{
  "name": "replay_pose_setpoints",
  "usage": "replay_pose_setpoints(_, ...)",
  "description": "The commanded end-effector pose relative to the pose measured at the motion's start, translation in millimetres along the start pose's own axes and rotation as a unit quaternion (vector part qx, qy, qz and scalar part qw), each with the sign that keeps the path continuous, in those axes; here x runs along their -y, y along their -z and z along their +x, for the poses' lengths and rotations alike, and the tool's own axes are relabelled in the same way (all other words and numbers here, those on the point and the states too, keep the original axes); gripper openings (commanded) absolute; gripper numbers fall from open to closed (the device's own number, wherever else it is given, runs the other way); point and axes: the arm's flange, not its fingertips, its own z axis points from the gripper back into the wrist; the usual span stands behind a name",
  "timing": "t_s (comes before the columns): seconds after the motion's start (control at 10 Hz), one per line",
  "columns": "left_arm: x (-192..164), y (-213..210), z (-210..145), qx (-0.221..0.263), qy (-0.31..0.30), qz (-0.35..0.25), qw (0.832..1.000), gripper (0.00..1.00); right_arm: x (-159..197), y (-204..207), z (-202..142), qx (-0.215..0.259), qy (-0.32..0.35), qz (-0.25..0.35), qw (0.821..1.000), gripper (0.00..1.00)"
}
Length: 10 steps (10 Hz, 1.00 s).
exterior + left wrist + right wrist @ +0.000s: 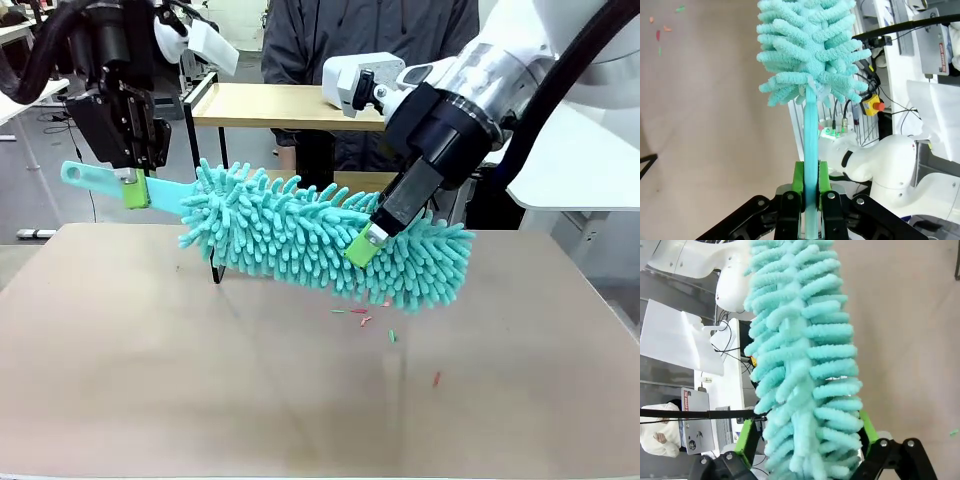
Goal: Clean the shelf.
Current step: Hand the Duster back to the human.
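Note:
A teal fluffy duster (320, 235) hangs level above the table, in front of the shelf (290, 105), whose light top board and black leg show behind it. My left gripper (135, 190) is shut on the duster's flat teal handle (810, 150), green pads tight on both sides. My right gripper (362, 248) reaches down into the duster's head, its green pads (867, 425) pressing the fluff (800, 340) from both sides. In the left wrist view the duster head (810, 50) points away from my left gripper (810, 187).
Small red and green scraps (392, 336) lie on the beige table (150, 380) below the duster. A person in a dark jacket (370, 40) stands behind the shelf. A white desk (590, 160) stands at the right.

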Motion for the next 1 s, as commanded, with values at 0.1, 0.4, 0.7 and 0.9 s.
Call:
replay_pose_setpoints(0.1, 0.8, -2.0, -1.7, 0.007, -0.001, -0.002, 1.0, 0.12, -2.5, -4.6, -1.8, -0.01, -0.022, 0.0, 1.0, 0.4)
replay_pose_setpoints(0.4, 0.4, -1.8, -3.0, 0.006, -0.007, -0.001, 1.0, 0.12, 0.1, -4.4, -2.0, 0.007, -0.034, 0.002, 0.999, 0.0)
replay_pose_setpoints(0.7, 0.6, -0.6, -2.9, 0.002, -0.012, -0.002, 1.0, 0.12, 2.0, -4.8, -3.9, 0.012, -0.033, 0.003, 0.999, 0.0)
replay_pose_setpoints(0.9, 0.8, -0.6, -2.6, 0.001, -0.012, -0.003, 1.0, 0.12, 2.5, -5.1, -4.4, 0.007, -0.03, 0.006, 1.0, 0.0)
